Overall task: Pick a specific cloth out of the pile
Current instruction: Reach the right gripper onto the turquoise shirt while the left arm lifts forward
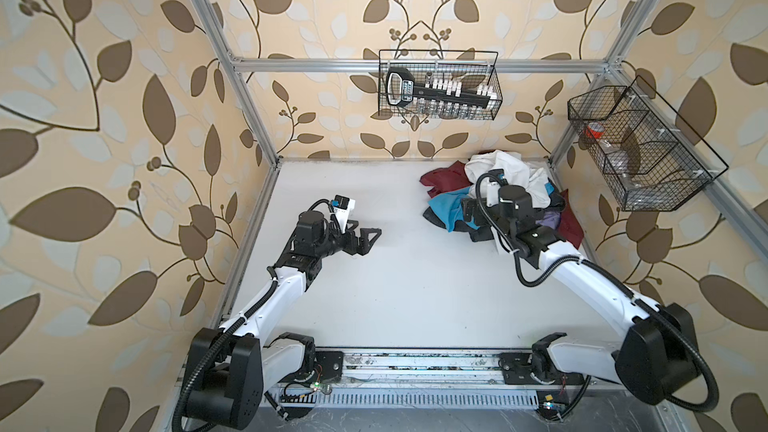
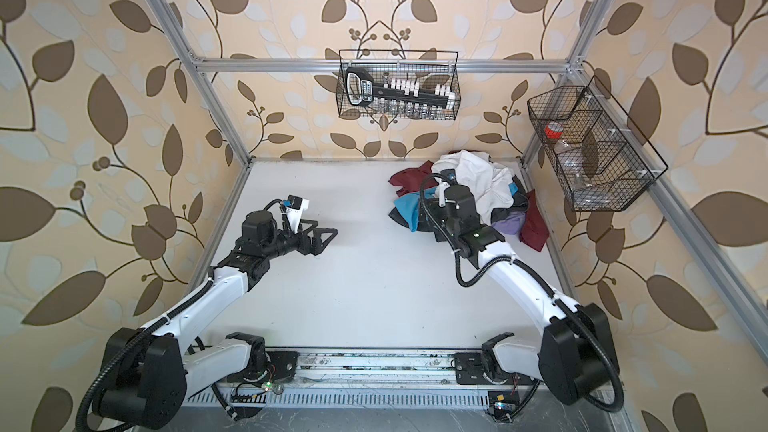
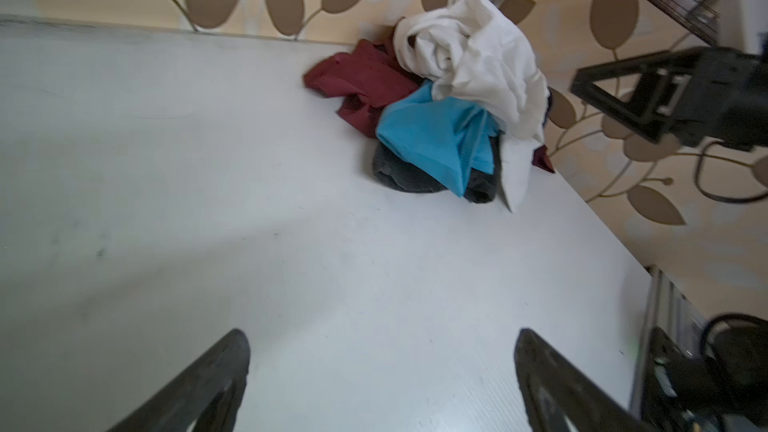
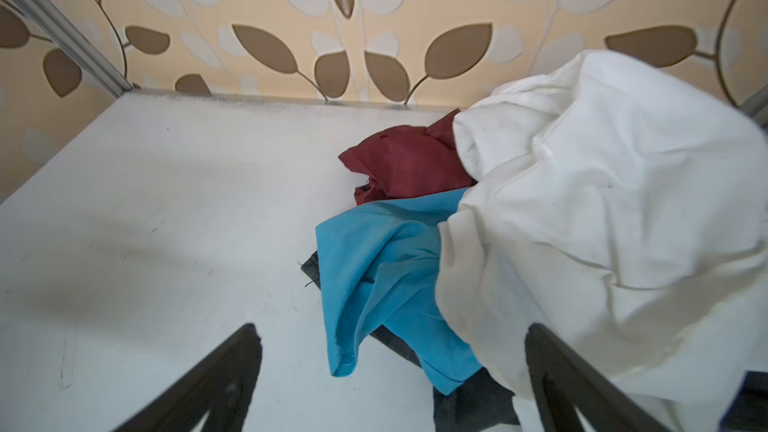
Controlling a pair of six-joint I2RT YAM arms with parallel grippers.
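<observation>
The cloth [image 1: 442, 205] [image 2: 409, 207] is bright turquoise and sticks out from the left front of the pile [image 1: 511, 182] [image 2: 492, 189] at the table's back right. In the pile, a large white cloth [image 4: 602, 209] lies over it, with maroon [image 4: 407, 164] behind and dark grey [image 3: 399, 176] beneath. My right gripper [image 4: 391, 328] [image 1: 468, 210] hovers open just over the turquoise cloth [image 4: 374, 268], its jaws wide on either side of the cloth's hanging hem and touching nothing. My left gripper [image 3: 381, 332] [image 1: 365, 231] stands open and empty over bare table, well left of the cloth [image 3: 432, 135].
A wire basket [image 1: 438, 85] holding a black tool hangs on the back wall. Another wire basket [image 1: 640, 147] hangs on the right wall beside the pile. Aluminium frame posts [image 1: 249, 110] edge the white table [image 1: 415, 284]. Lavender fabric [image 1: 548, 220] shows at the pile's right.
</observation>
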